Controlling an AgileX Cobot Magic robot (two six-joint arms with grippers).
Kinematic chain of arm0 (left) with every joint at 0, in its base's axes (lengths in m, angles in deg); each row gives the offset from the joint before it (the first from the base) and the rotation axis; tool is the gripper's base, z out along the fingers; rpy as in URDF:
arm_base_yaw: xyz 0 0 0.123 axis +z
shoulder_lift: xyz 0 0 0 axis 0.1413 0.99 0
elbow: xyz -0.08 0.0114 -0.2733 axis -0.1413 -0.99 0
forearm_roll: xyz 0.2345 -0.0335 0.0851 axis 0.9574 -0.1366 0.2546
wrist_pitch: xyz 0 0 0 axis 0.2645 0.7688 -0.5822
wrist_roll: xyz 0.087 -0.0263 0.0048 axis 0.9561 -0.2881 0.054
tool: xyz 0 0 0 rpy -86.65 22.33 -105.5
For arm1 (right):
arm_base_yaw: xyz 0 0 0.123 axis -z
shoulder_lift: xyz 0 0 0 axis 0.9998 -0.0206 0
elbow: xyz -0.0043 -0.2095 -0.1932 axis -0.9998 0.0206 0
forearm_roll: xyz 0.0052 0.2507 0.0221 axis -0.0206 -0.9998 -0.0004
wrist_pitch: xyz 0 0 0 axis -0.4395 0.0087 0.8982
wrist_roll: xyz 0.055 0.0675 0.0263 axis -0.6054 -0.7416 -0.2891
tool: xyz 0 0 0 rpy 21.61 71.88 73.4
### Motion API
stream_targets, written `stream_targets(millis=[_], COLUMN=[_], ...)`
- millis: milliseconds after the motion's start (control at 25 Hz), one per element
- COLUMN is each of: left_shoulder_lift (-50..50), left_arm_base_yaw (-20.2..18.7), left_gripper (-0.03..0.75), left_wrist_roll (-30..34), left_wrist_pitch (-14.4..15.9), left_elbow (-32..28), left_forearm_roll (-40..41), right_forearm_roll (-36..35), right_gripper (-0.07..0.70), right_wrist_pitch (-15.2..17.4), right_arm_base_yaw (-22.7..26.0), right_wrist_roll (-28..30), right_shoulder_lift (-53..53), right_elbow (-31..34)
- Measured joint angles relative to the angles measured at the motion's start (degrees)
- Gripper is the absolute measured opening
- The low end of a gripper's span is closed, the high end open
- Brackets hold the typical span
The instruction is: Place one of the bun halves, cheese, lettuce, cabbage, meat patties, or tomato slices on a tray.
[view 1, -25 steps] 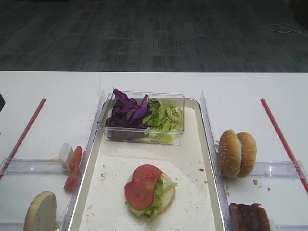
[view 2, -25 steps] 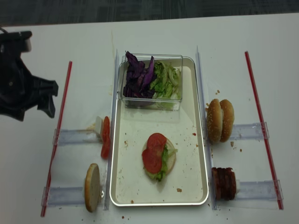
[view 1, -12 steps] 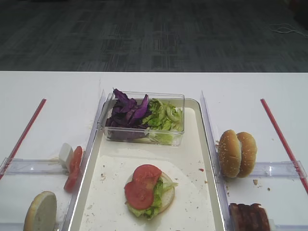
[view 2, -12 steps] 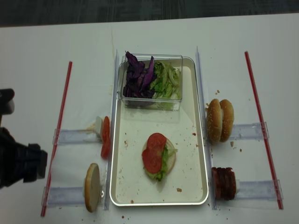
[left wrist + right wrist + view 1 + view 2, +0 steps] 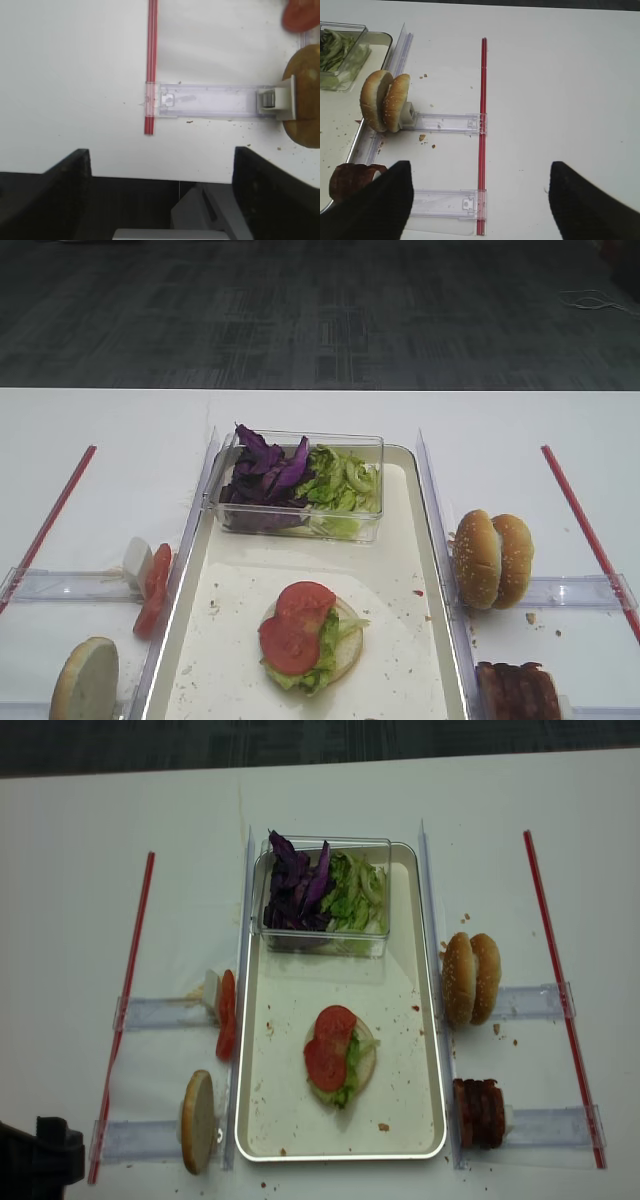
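Meat patties [image 5: 478, 1112], lower right: soft, greasy, crumbly; grip across the rim. Left tool [image 5: 160, 195] and right tool [image 5: 477, 200] both released, empty.

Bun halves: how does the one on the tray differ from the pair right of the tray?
The bun half on the tray lies flat with lettuce and two tomato slices on top; the pair of sesame bun halves stands on edge, side by side, bare. The first shows a pale cut face, the pair golden seeded domes. All are round and similar in width.
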Motion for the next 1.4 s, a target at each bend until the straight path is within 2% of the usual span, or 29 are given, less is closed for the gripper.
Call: stream_targets(millis=[320, 720, 1400], left_shoulder_lift=[-11.8, -31.9, -32.5], left_arm_base_yaw=[0.1, 0.2, 0.2], left_gripper=[0.564, 0.564, 0.564], left_wrist_roll=[0.0, 0.0, 0.0], left_wrist_pitch=[0.6, 1.6, 2.0], left_elbow=[0.0, 0.0, 0.0], left_forearm_roll=[0.3, 0.3, 0.4], right_forearm_roll=[0.0, 0.0, 0.0], right_gripper=[0.590, 0.590, 0.590], right_wrist_pitch=[0.0, 0.0, -0.1], right_arm_base_yaw=[0.0, 0.0, 0.0], right_wrist_roll=[0.0, -0.2, -0.2], right_shoulder_lift=[0.0, 0.0, 0.0], right_elbow=[0.0, 0.0, 0.0])
